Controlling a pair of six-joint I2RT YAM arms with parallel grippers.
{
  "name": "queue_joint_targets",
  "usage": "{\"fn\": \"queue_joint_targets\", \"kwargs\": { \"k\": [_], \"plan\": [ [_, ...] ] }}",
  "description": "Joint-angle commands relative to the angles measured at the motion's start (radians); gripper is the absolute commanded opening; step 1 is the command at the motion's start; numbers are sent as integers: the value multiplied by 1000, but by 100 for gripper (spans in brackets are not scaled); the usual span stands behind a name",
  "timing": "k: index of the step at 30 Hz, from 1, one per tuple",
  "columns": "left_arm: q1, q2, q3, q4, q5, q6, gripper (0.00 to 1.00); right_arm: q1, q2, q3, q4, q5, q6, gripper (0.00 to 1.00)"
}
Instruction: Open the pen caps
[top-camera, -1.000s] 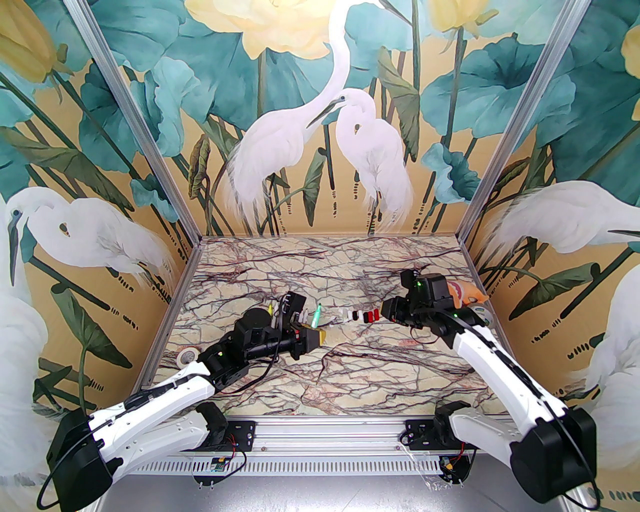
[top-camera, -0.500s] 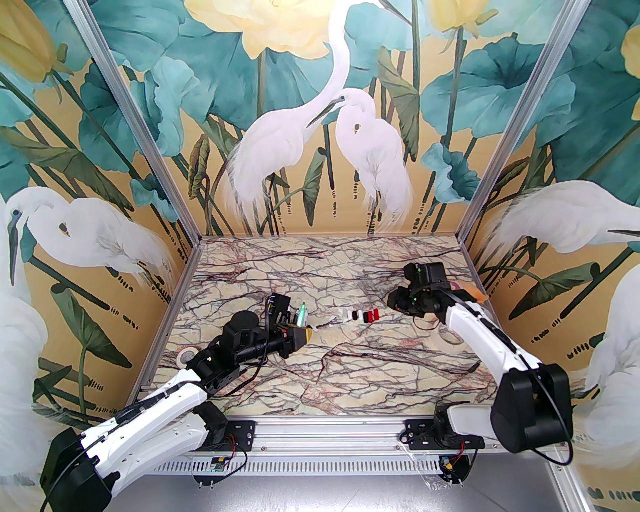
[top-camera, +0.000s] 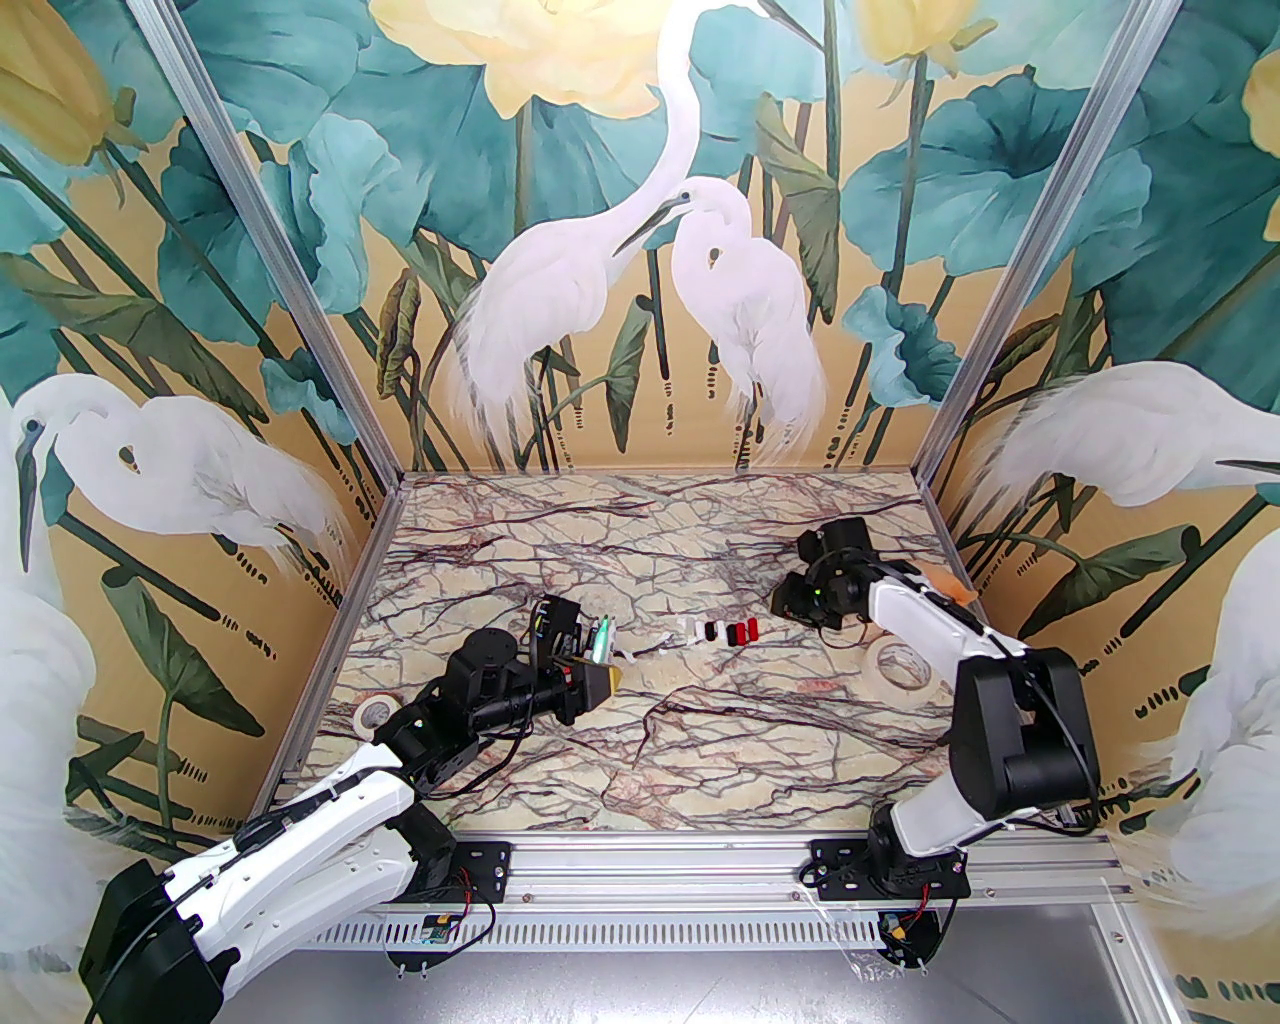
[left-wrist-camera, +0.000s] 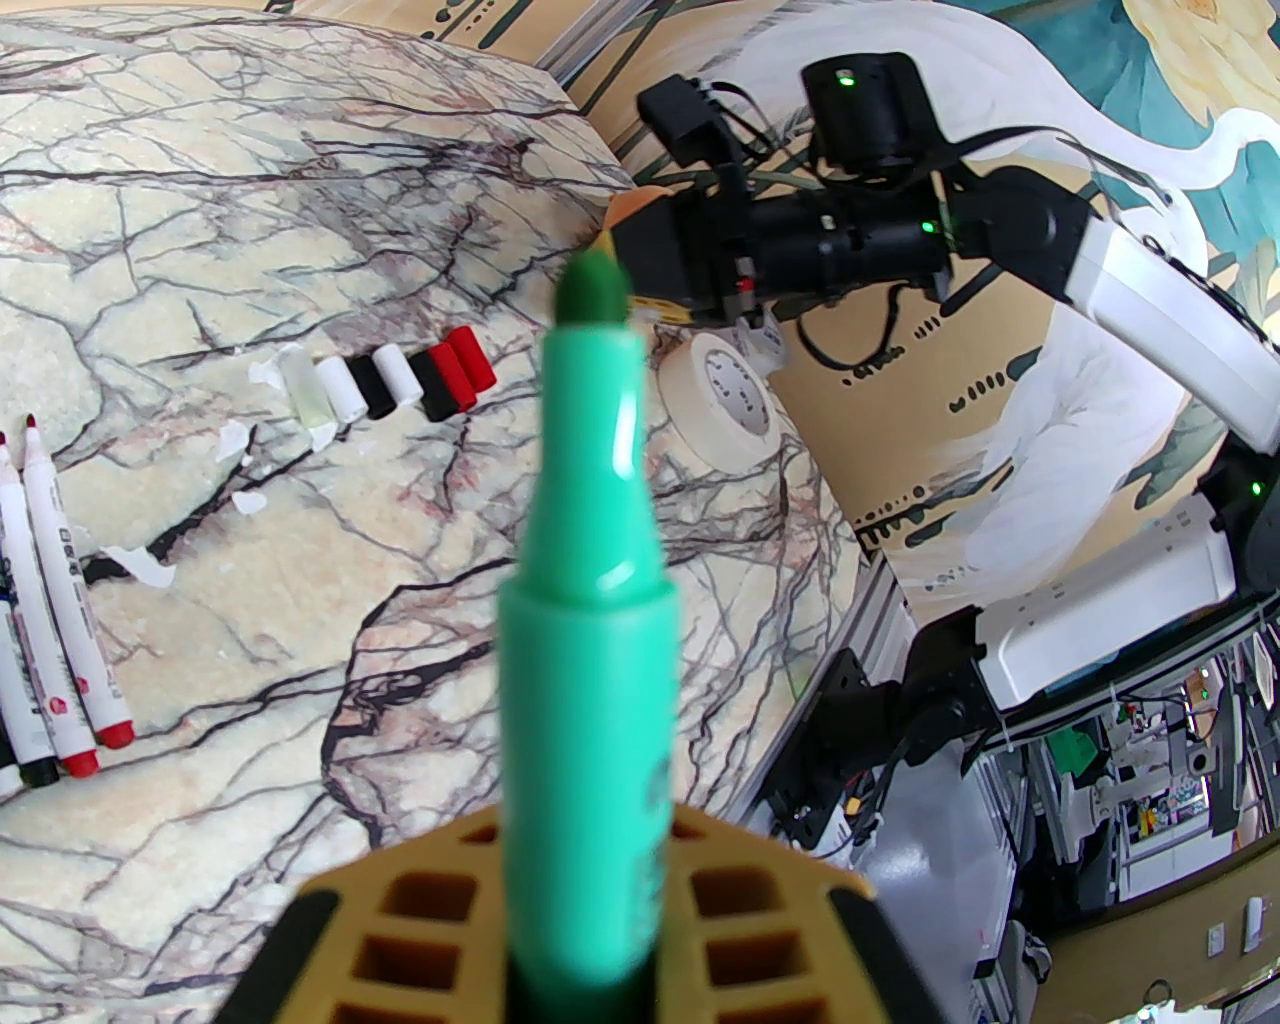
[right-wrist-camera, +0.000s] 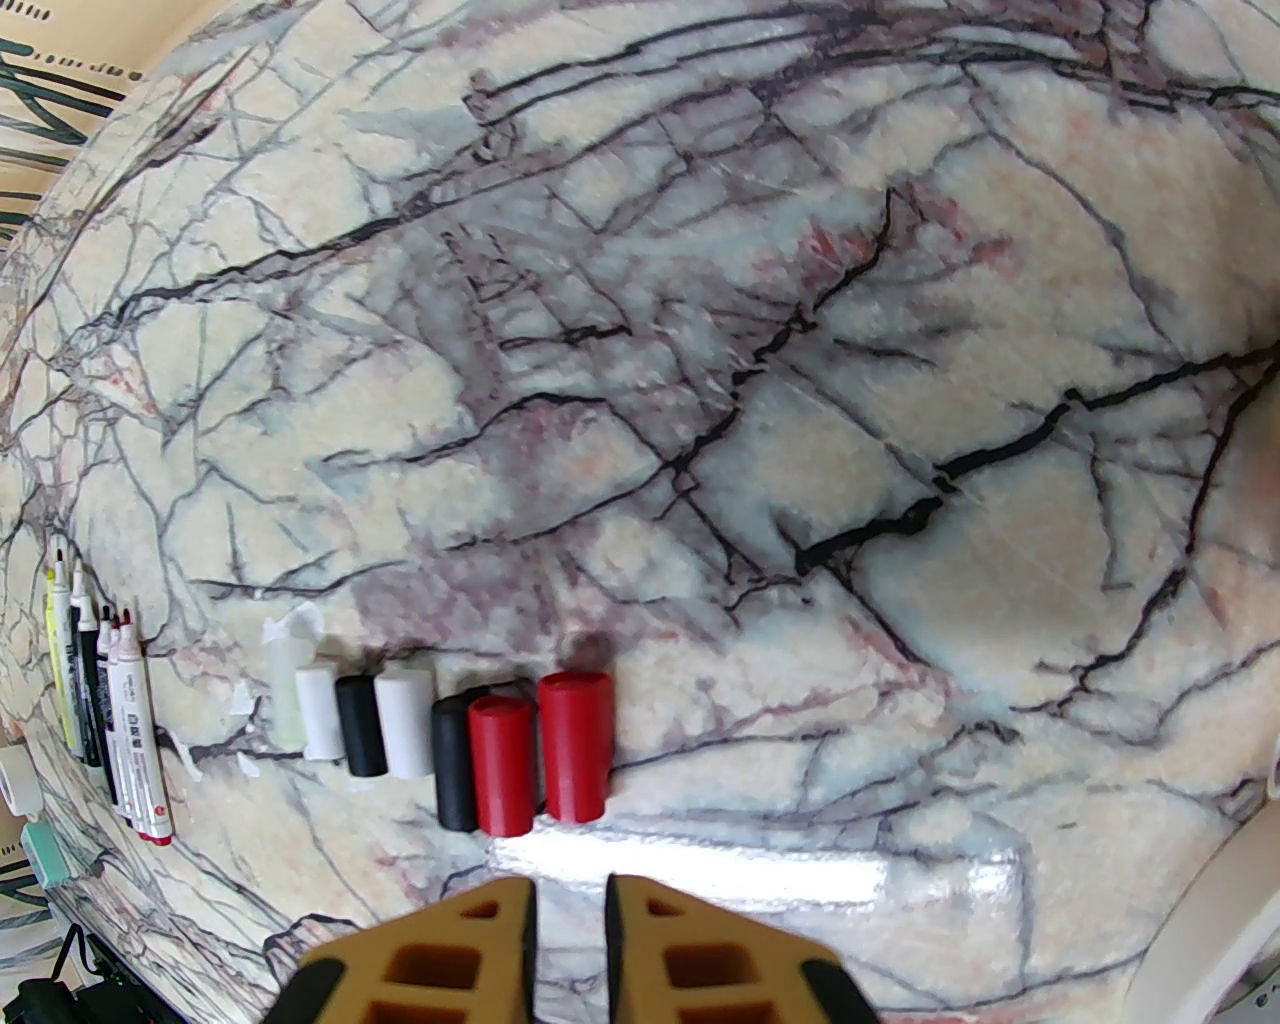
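Seen from above: a marble-patterned table (top-camera: 700, 730) inside walls painted with white herons and teal leaves, with two white-and-black arms reaching in from the near edge. Near the middle of the table, lying on their sides in a tight row: the pen caps (right-wrist-camera: 452, 760), short stubby cylinders, one pale and see-through at the left end, then white, black, white, black and two red at the right end, each touching or nearly touching its neighbour. Left gripper (left-wrist-camera: 590, 900): tan fingers clenched on a green marker (left-wrist-camera: 590, 560), gripped by its barrel, bare dark-green tip pointing away from the fingers and raised off the table, left of the cap row and apart from it. Right gripper (right-wrist-camera: 570, 900): jaws pressed almost together with nothing between them, hovering just beside the red end of the row. Further left on the table, laid parallel and close together: a small group of pens (right-wrist-camera: 110, 690), mostly white barrels with uncovered tips. Flat near the right arm: a cream tape roll (top-camera: 900, 668). Close to the left arm's wrist: a second, smaller tape roll (top-camera: 372, 713).
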Motion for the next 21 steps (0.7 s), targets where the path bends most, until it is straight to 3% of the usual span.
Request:
{"fn": "queue_joint_targets", "kwargs": {
  "k": [1,21],
  "plan": [
    [7,22,-8,51,57,-15,9,5,40,13,36,-9,-11,13],
    [7,60,-22,98,88,-37,11,59,211,85,16,118,9,14]
  ]
}}
